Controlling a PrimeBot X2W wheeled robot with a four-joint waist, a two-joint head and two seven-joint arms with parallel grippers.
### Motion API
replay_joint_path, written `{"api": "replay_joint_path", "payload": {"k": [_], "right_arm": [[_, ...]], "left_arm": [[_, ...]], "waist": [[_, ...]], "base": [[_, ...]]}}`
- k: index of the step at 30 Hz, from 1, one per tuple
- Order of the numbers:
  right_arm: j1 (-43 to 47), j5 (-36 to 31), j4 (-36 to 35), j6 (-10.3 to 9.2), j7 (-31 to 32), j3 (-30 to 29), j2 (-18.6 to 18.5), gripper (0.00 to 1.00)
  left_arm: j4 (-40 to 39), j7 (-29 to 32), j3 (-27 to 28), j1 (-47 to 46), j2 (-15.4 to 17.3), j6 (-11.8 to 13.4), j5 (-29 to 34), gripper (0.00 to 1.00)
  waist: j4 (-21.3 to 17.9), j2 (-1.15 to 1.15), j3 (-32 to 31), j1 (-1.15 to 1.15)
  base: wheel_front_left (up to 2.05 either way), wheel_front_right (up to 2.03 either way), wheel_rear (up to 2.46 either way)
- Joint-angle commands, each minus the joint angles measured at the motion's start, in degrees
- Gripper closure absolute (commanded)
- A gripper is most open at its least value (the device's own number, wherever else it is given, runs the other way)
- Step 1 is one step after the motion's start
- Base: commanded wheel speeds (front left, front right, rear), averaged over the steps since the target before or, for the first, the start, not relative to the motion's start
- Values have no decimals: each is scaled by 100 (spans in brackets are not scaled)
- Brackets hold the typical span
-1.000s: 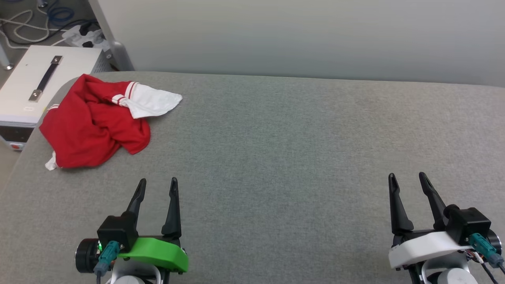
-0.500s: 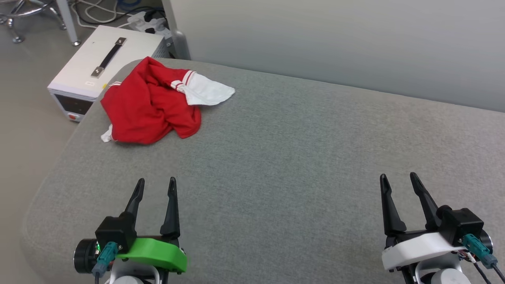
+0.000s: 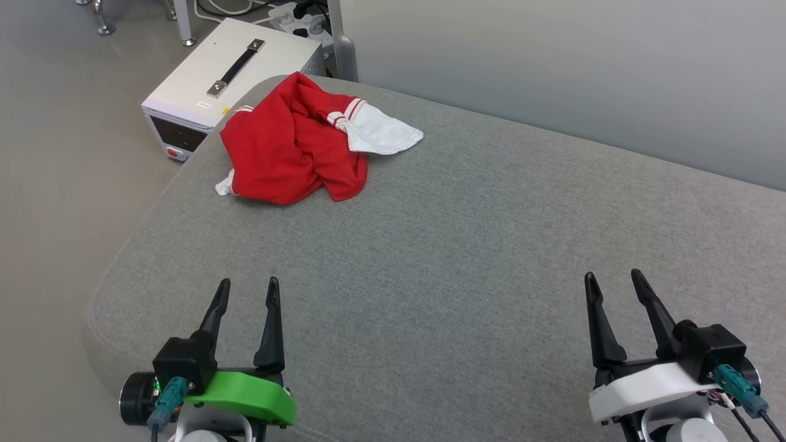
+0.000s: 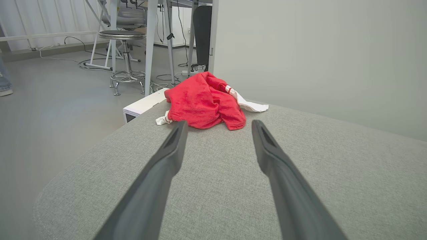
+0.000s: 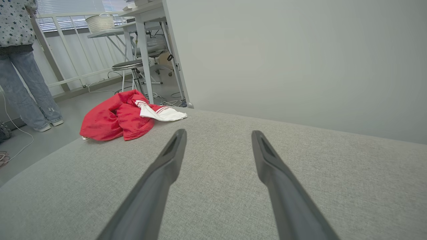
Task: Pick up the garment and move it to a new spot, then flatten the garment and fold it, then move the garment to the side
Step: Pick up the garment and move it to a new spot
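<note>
Head view: you've done nothing yet; the shirt (image 3: 288, 153) lies crumpled and untouched, while your left gripper (image 3: 249, 283) and right gripper (image 3: 612, 275) stand wide and empty.

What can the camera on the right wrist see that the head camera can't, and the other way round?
Right wrist view: a person in jeans standing beyond the padded surface, a round stool and a white basket. Head view: a white box with a black handle, and the left claw, open. Both: the crumpled red garment near the far left corner of the grey table, and the open, empty right claw.
</note>
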Motion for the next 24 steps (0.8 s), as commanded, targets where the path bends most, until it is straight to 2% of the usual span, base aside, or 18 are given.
{"api": "replay_joint_path", "payload": {"k": [1,9,12,18,22,24], "right_arm": [[-27,4,19,-6,-52,11,-10,0],[-23,17,12,-6,-52,-4,-10,0],[-42,15,14,-6,-52,4,-10,0],[-166,-129,-57,-6,-52,-32,-10,0],[-322,-329,-195,-6,-52,-47,-10,0],[-394,-453,-268,-6,-52,-23,-10,0]], "left_arm": [[-2,-34,-20,104,-30,-11,-28,0],[-34,-34,-10,62,-30,5,29,0],[-139,-34,26,59,-30,48,195,0],[-114,-34,149,-110,-30,42,113,0],[303,-34,275,-601,18,-114,144,0],[716,-34,250,-987,163,-204,127,0]], "waist": [[52,0,30,0],[119,0,43,0],[68,0,98,0],[-124,0,434,0],[-301,0,822,0],[-416,0,1039,0]], "base": [[0,0,0],[0,0,0],[0,0,0],[0,0,0],[0,0,0],[0,0,0]]}}
